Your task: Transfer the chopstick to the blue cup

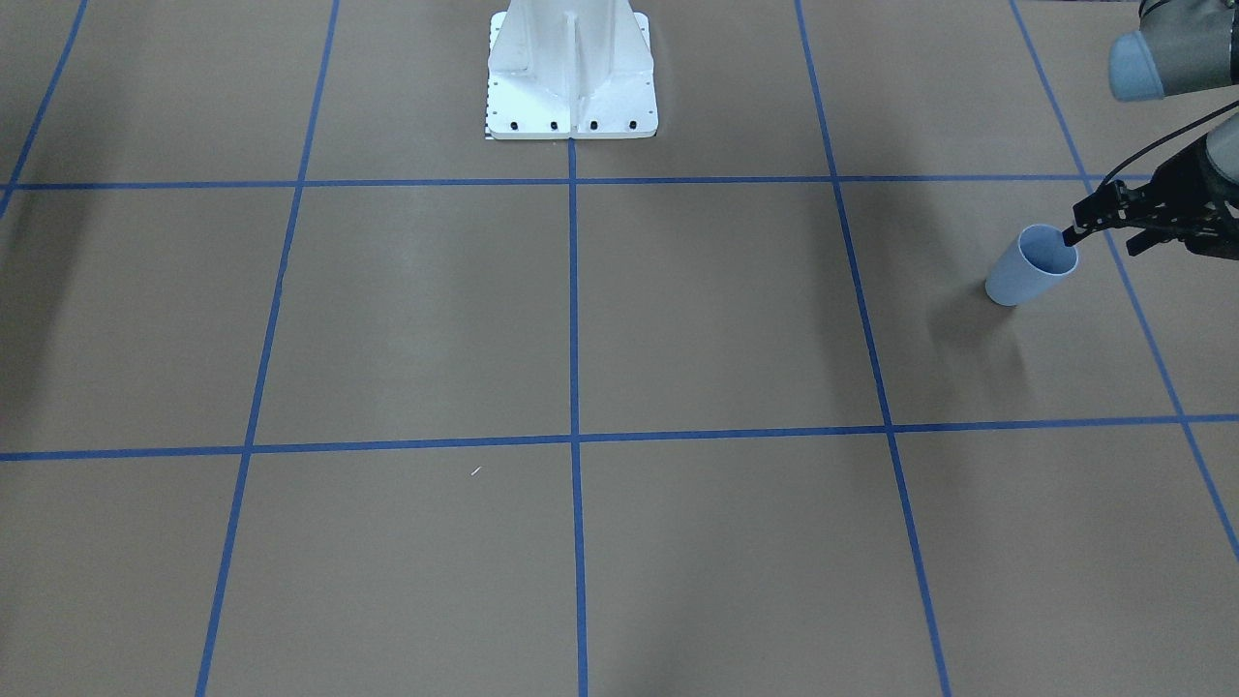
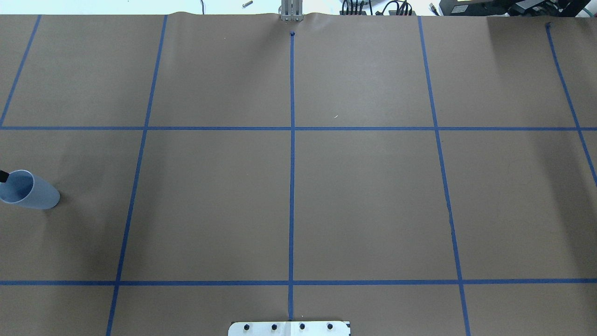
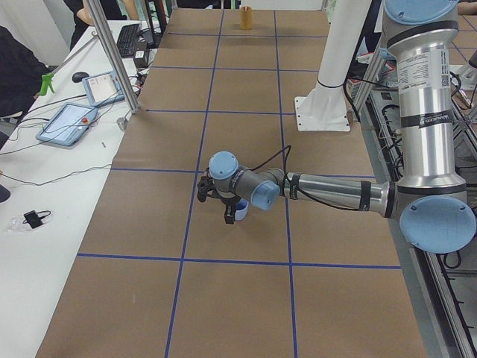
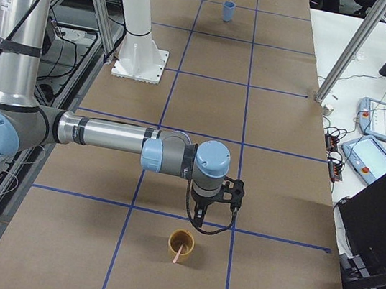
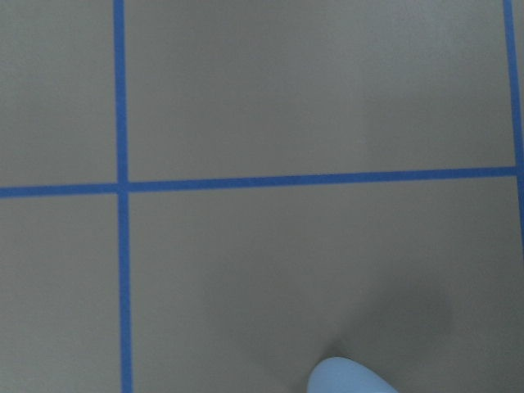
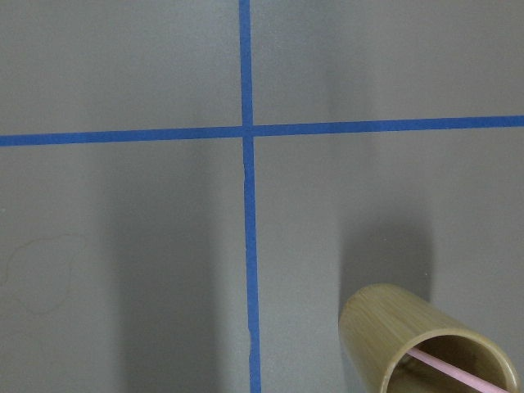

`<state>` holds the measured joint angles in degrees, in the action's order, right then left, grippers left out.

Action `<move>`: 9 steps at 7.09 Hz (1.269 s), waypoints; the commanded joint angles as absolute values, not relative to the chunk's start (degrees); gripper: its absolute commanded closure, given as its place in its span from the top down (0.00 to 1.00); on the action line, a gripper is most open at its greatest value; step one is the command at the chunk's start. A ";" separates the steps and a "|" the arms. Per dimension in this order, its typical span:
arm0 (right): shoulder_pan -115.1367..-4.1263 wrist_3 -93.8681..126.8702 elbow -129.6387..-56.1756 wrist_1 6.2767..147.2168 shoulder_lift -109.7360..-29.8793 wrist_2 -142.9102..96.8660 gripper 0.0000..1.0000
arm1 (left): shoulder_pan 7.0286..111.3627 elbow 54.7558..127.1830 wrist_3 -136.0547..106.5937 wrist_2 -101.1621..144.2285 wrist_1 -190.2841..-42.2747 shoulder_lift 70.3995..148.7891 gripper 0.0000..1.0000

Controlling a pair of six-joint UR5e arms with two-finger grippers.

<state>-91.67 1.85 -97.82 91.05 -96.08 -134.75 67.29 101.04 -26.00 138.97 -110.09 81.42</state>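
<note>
Brown table (image 1: 716,310) with a blue tape grid (image 1: 573,319)
On it stand a white base (image 1: 571,102), blue cup (image 1: 1012,276) and bamboo cup (image 4: 181,243), all well apart.

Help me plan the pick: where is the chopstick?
Exterior right view: the chopstick leans inside the tan cup, beside the right hand at the table's near end.

Cups: 2, one blue cup (image 1: 1031,266) and one bamboo cup (image 4: 181,244). Chopstick (image 6: 458,372): 1, pink. Robot arms: 2, the left arm (image 3: 328,188) and the right arm (image 4: 107,135). White base (image 1: 571,73): 1. Table (image 2: 373,186): 1, under brown paper with a blue tape grid. Side bench: 2 tablets, a near tablet (image 3: 68,123) and a far tablet (image 3: 104,88); 1 keyboard (image 3: 128,39); 1 mouse (image 3: 80,76).
</note>
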 commanded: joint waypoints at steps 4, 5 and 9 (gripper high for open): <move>-91.67 1.85 -97.74 91.05 -95.98 -134.74 1.00 | 63.02 97.21 -25.40 138.87 -110.21 83.23 0.48; -91.76 1.85 -97.73 91.05 -95.89 -134.74 1.00 | 63.02 97.21 -25.23 138.87 -110.13 83.23 0.00; -91.76 2.02 -98.17 91.14 -96.15 -135.09 1.00 | 64.94 102.71 -30.84 139.39 -103.68 85.68 0.00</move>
